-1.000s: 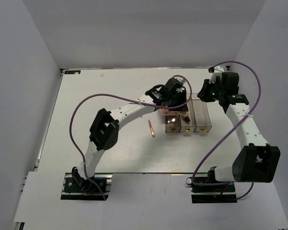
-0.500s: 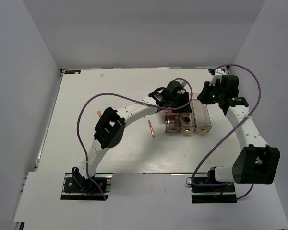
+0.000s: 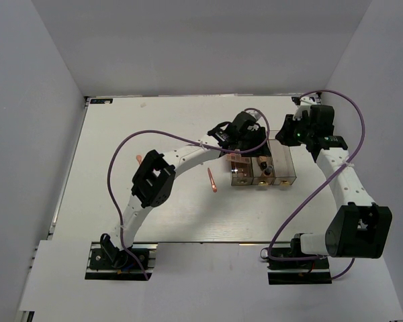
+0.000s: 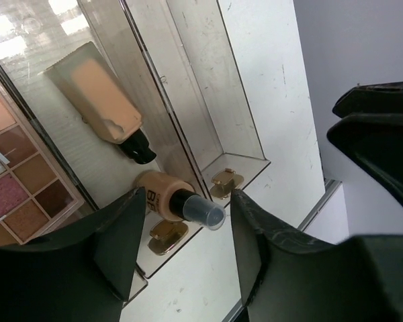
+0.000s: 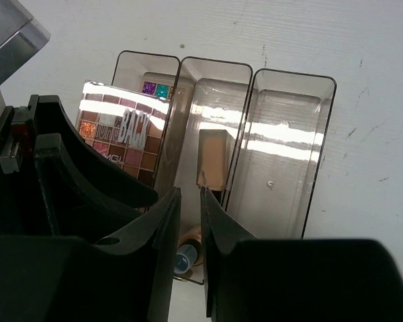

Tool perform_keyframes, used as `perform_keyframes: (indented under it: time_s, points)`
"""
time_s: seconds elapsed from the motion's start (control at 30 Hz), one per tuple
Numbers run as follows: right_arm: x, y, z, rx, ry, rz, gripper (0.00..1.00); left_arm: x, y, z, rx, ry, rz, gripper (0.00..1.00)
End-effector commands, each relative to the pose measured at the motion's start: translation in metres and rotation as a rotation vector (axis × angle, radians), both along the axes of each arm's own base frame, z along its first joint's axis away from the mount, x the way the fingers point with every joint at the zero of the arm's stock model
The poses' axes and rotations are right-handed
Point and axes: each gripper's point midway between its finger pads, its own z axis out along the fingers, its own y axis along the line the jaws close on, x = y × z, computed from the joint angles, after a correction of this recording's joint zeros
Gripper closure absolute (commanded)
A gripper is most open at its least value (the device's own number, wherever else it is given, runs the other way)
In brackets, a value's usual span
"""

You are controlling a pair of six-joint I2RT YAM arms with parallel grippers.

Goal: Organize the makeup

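A clear three-compartment box (image 3: 284,180) stands mid-table. An eyeshadow palette (image 5: 124,141) leans in its left compartment. The middle one holds a beige tube (image 4: 99,99) with a black cap. Beside the tube lies a beige bottle (image 4: 162,200), its clear-capped neck pointing out over the box end. My left gripper (image 4: 185,251) is open astride that cap, with neither finger touching it. My right gripper (image 5: 189,193) hovers over the box's far end, its jaws only slightly apart with nothing between them. A thin pink stick (image 3: 212,180) lies on the table left of the box.
The box's right compartment (image 5: 289,154) holds nothing. A second small pink item (image 3: 139,159) lies on the table by the left arm's elbow. White walls (image 3: 40,100) close in the table on three sides.
My left jaws have spread apart and let go of the beige bottle, which now lies in the middle compartment. The right arm has barely moved.
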Motion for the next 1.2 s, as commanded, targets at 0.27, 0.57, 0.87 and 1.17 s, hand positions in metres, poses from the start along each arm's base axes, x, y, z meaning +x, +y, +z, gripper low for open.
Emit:
perform_keyframes:
  time_s: [0.27, 0.57, 0.87, 1.17]
  points:
    - [-0.038, 0.058, 0.036, 0.111, -0.178, 0.486, 0.57, 0.014, 0.058, 0.129, -0.114, -0.208, 0.141, 0.59]
    - [-0.086, 0.118, 0.008, 0.135, -0.114, 0.967, 0.51, 0.003, 0.203, 0.109, 0.094, -0.192, 0.437, 0.61]
    - [-0.089, 0.213, -0.039, -0.157, 0.045, 1.077, 0.58, -0.056, 0.352, 0.061, 0.277, -0.089, 0.772, 0.22]
    - [-0.053, 0.232, -0.120, -0.353, 0.363, 0.713, 0.55, -0.100, 0.403, 0.043, 0.299, -0.038, 0.910, 0.20]
